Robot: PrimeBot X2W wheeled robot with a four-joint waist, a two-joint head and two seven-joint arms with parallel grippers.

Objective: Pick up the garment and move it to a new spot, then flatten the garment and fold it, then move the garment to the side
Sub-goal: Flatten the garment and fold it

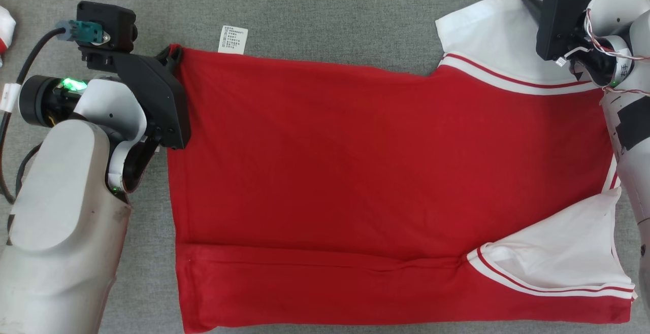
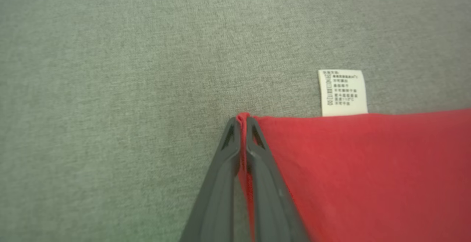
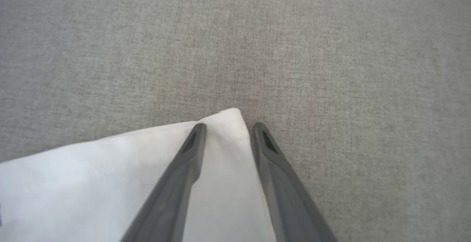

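Red shirt (image 1: 355, 161) laid flat on grey fabric surface (image 1: 330, 9), white sleeves toward the right | hem corner near care label (image 2: 343, 92) pinched by left gripper (image 2: 241, 121), jaws pressed together | right gripper (image 3: 229, 128) jaws spread, far sleeve (image 3: 92, 168) tip lying between its fingers (image 3: 184, 168)

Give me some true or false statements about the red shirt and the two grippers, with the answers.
1. The left gripper is shut on a corner of the red garment. True.
2. The right gripper is clamped tight on the white sleeve. False: its jaws stand apart, astride the sleeve's tip.
3. A white care label sticks out from the garment's edge. True.
4. The garment lies on bare wood. False: it lies on a grey fabric surface.
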